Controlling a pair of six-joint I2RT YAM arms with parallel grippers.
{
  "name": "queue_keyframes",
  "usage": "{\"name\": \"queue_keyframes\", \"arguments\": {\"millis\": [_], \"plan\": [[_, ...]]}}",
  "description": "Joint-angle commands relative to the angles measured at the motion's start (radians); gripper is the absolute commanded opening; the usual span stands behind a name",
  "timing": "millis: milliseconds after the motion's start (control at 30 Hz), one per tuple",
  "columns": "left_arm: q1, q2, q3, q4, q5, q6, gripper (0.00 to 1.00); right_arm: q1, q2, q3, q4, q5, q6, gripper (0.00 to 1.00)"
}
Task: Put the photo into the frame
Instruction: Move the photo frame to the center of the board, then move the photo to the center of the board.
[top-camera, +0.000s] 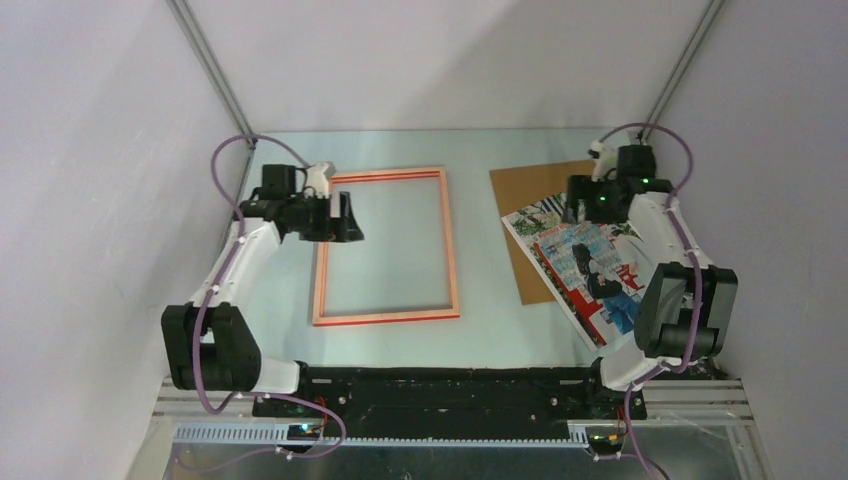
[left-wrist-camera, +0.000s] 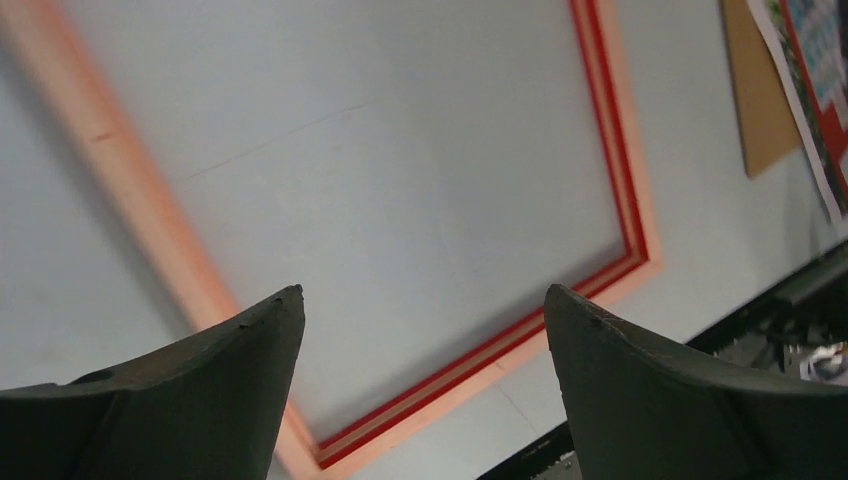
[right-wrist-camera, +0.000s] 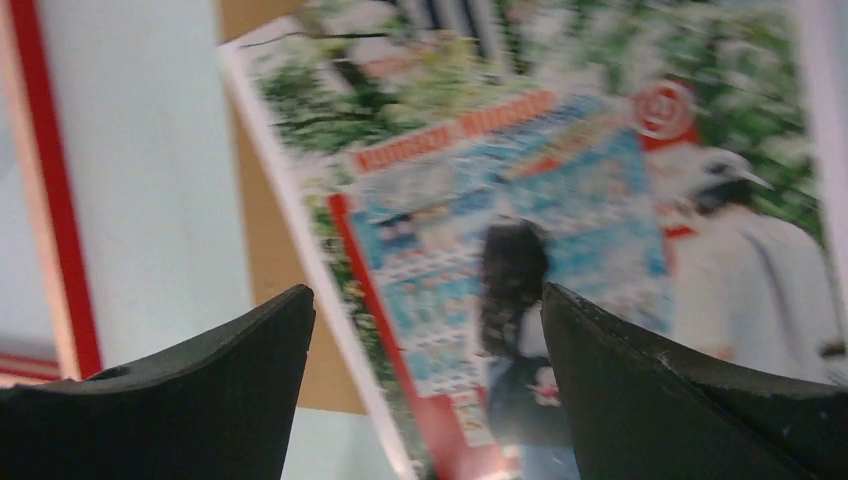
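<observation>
The photo (top-camera: 590, 270) lies face up and askew at the right of the worktop (top-camera: 480, 300), its upper part overlapping a brown backing board (top-camera: 530, 190), well apart from the frame (top-camera: 385, 316) lying flat to the left. A pinch could crease the thin, flat sheet or drag the board along. The right fingers (right-wrist-camera: 200, 370) hang spread above the print, gripping nothing. The left fingers (left-wrist-camera: 200, 380) gape over the frame's left side.

A flat brown cardboard backing board (top-camera: 525, 187) lies at two o'clock on the pale blue-green worktop (top-camera: 470, 148), partly covered. Plain grey walls (top-camera: 420, 60) enclose it.
</observation>
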Motion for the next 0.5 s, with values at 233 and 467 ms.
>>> {"name": "queue_keyframes", "arguments": {"millis": [233,467], "plan": [[-0.304,0.086,0.107,0.015,0.029,-0.027,0.94,-0.266,0.085,0.001,0.052,0.12,-0.144,0.88],[-0.371,0.151,0.116,0.038,0.027,-0.033,0.93,-0.31,0.217,0.048,0.097,0.165,-0.19,0.87]]}}
